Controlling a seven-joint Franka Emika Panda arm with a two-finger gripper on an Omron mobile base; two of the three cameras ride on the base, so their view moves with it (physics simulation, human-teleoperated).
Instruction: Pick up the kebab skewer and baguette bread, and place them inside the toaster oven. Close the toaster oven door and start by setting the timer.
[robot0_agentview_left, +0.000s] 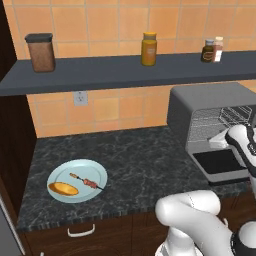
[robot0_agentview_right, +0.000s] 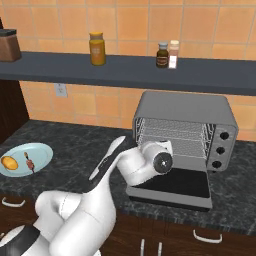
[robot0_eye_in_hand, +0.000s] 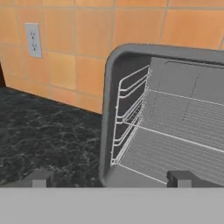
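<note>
The claw (robot0_eye_in_hand: 111, 178) is held wide open and empty just before the mouth of the toaster oven (robot0_agentview_right: 185, 132), whose door (robot0_agentview_right: 175, 186) is folded down flat. Well away from the toaster oven along the bench (robot0_agentview_left: 145, 160), the kebab skewer (robot0_agentview_left: 86, 181) and the baguette bread (robot0_agentview_left: 63, 188) are seen side by side on a pale blue plate (robot0_agentview_left: 95, 170). The skewer is judged light, thin and prone to roll; it would best be pinched across its meat chunks. The loaf is judged light and crusty, best taken mid-length.

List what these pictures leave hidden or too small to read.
- toaster oven: right side cut off by the left base view's edge.
- toaster oven door: left part hidden behind the arm, right base view.
- kebab skewer: chunks too small to count, right base view.
</note>
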